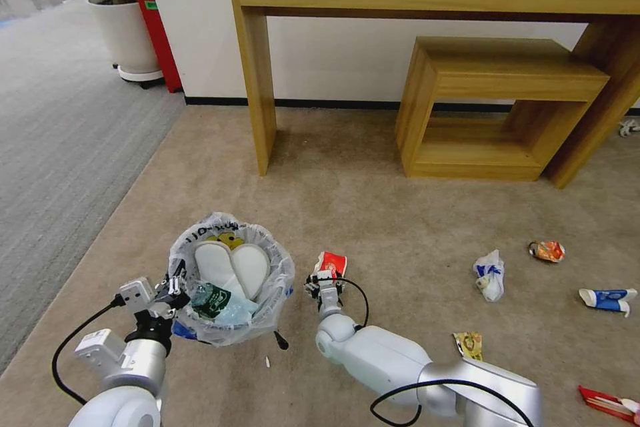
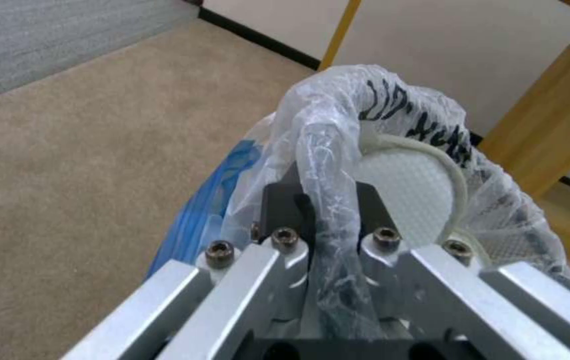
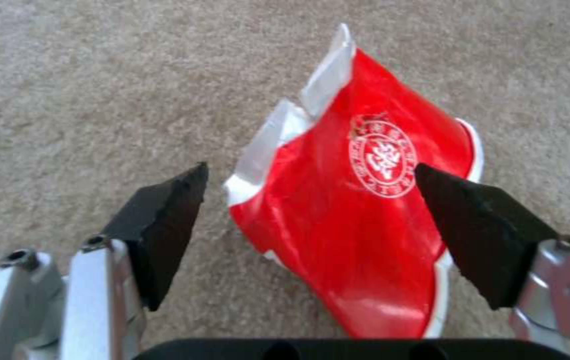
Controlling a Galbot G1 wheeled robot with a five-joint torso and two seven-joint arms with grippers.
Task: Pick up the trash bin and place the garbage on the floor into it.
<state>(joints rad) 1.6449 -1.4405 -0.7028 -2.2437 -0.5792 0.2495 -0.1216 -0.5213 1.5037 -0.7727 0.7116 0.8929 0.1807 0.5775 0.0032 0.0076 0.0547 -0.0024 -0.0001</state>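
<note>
The left tool (image 2: 328, 220) is clenching the trash bin (image 1: 230, 280) rim while the right tool (image 3: 311, 200), spread wide just beside the bin, is straddling the crushed red paper cup (image 3: 358, 210) on the floor (image 1: 400, 213), whose slick flattened wall could squirt out sideways if pinched off-centre.

Silver-white rounded arms, black cables; tool fingers (image 3: 484, 235) black wedges, silver links, dark screws.
</note>
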